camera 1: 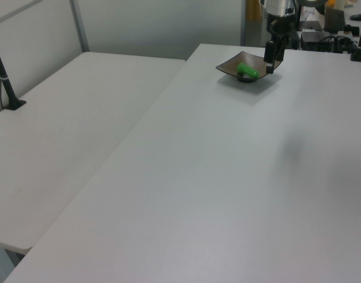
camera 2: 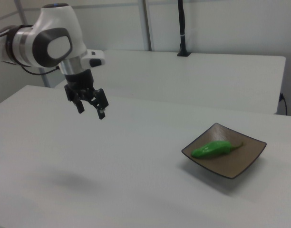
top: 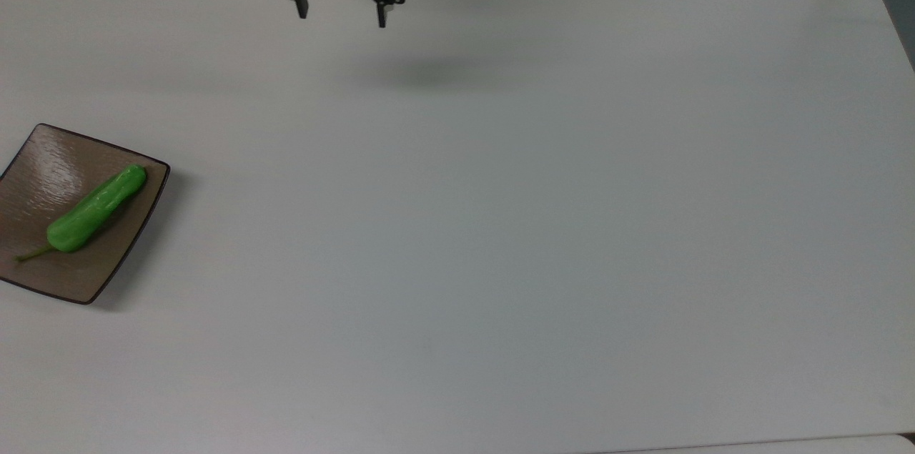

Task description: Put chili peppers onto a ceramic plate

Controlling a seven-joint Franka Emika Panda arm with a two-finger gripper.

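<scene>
Pepper [top: 96, 208] lies on the plate [top: 43, 154]; the hand [top: 342, 14], fingers apart and empty, hangs well apart, so little risk.

I have the gripper [camera 2: 91, 110] hanging above the white table [camera 2: 112, 171], fingers spread and empty. Well off to its right and lower down, the green chili pepper [camera 2: 212, 148] lies on the ceramic plate [camera 2: 240, 161].
</scene>
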